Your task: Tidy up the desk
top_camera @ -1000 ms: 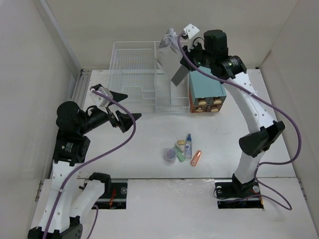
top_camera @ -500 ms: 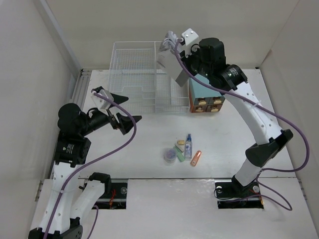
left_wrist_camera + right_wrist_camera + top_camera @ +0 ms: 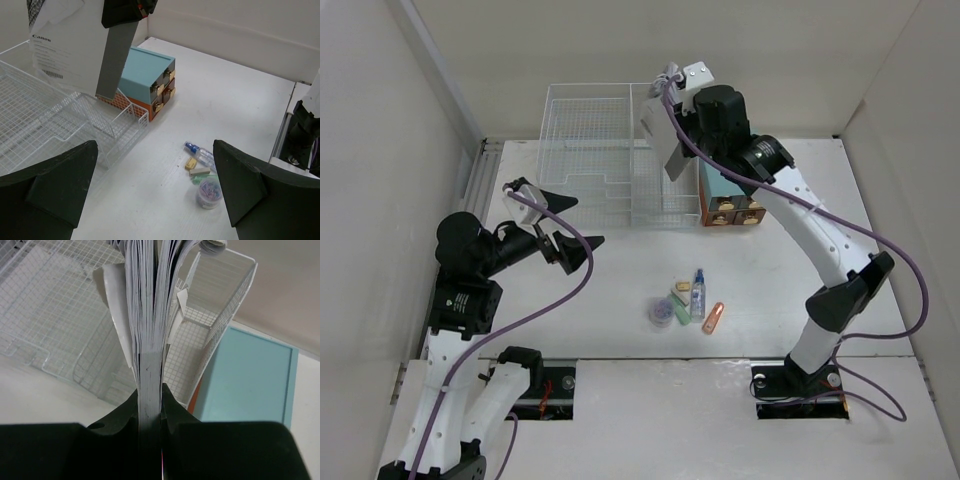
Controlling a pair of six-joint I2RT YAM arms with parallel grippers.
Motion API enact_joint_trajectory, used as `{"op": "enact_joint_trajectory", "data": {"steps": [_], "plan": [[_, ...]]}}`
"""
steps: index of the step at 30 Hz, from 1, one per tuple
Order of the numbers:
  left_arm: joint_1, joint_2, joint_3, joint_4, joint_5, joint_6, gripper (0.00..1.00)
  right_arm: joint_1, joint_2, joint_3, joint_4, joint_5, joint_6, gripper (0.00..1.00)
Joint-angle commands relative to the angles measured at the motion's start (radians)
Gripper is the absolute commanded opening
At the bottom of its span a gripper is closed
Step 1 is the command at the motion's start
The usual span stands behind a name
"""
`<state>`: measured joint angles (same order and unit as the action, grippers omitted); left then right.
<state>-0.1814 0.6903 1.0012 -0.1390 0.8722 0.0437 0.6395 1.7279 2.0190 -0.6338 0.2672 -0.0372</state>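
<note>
The white desk (image 3: 790,260) carries a white wire basket (image 3: 585,140) at the back. My right gripper (image 3: 683,108) is shut on a booklet (image 3: 660,135) with white printed pages and a grey spine. It holds the booklet upright, hanging over the basket's right compartment. In the right wrist view the jaws (image 3: 149,395) clamp the spine, and the pages (image 3: 149,315) fan out above the basket mesh (image 3: 50,305). The booklet also shows in the left wrist view (image 3: 75,45). My left gripper (image 3: 582,220) is open and empty above the desk's left part (image 3: 155,145).
A teal drawer cabinet (image 3: 740,185) stands right of the basket. Near the front middle lie a small spray bottle (image 3: 698,293), a tub of paper clips (image 3: 661,313), small erasers and an orange item (image 3: 714,318). A metal rail (image 3: 480,180) runs along the left edge.
My right gripper has moved only a little with the booklet, staying over the basket's right compartment. My left arm has barely moved.
</note>
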Motion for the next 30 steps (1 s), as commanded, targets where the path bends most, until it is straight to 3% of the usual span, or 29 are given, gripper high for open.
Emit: {"op": "enact_joint_trajectory", "data": {"steps": [1, 8, 16, 30], "plan": [[0.002, -0.012, -0.009, 0.052, 0.03, -0.004, 0.99, 0.031, -0.005, 0.084, 0.195, 0.093, 0.106, 0.0], [0.002, -0.021, -0.019, 0.052, 0.03, -0.013, 0.99, 0.081, 0.12, 0.219, 0.157, 0.157, 0.178, 0.0], [0.002, -0.041, -0.038, 0.022, 0.03, -0.013, 0.99, 0.178, 0.219, 0.28, 0.192, 0.446, 0.197, 0.0], [0.002, -0.06, -0.081, 0.052, 0.039, -0.033, 0.98, 0.169, 0.322, 0.291, 0.194, 0.431, 0.227, 0.0]]}}
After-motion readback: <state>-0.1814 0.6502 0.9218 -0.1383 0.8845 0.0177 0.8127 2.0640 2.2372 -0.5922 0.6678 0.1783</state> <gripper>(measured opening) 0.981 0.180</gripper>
